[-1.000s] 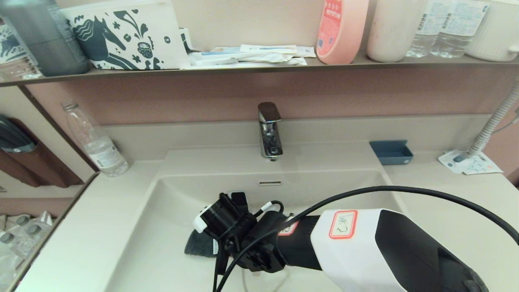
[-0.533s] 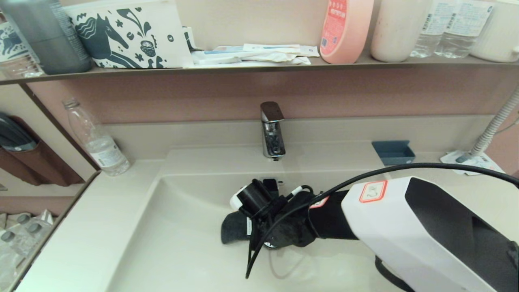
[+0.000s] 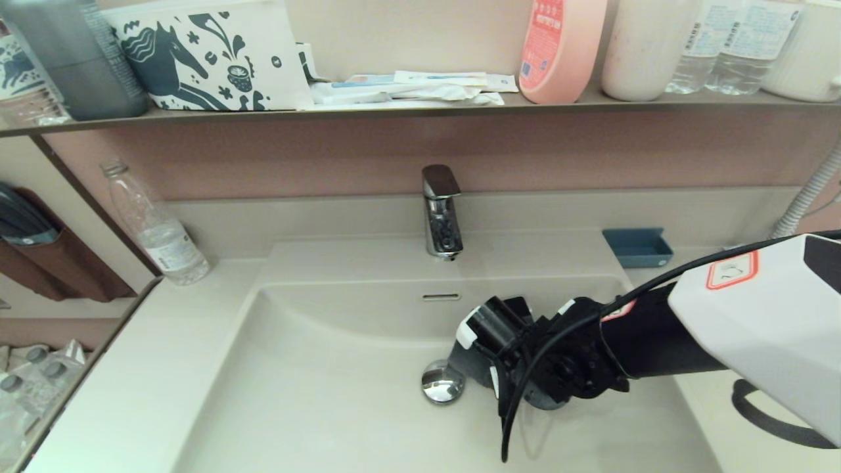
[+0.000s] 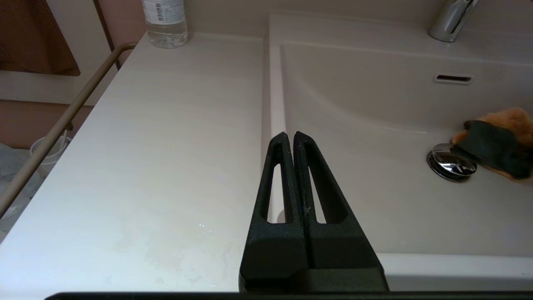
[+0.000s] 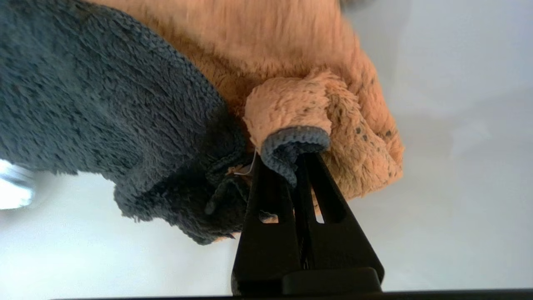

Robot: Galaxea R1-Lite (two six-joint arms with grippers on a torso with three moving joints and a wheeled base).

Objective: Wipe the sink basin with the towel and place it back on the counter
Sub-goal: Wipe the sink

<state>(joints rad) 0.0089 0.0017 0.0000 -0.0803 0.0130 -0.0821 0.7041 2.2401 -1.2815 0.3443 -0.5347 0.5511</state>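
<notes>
Down in the sink basin (image 3: 315, 394), the right gripper (image 5: 291, 164) has its fingers pinched on a bunched fold of the towel (image 5: 175, 104), orange pile and grey pile both crumpled against the tips. In the left wrist view the towel (image 4: 497, 143) sits on the basin floor just beside the chrome drain plug (image 4: 452, 164), its near edge touching or overlapping the plug's rim. From the head view, the cloth is mostly hidden beneath the right gripper (image 3: 473, 361), which hangs low, with the drain plug (image 3: 442, 383) just beside it.

The step in hand looks like the wiping itself, the cloth pressed to the basin floor on the gripper's side of the plug. The next move likely calls for keeping the pinch firm and the towel flat enough to sweep the uncleaned floor beyond the plug, then lifting out toward the counter (image 4: 166, 146).

The left gripper (image 4: 290, 135) is parked over the counter at the basin's edge, fingers pressed together on nothing.
</notes>
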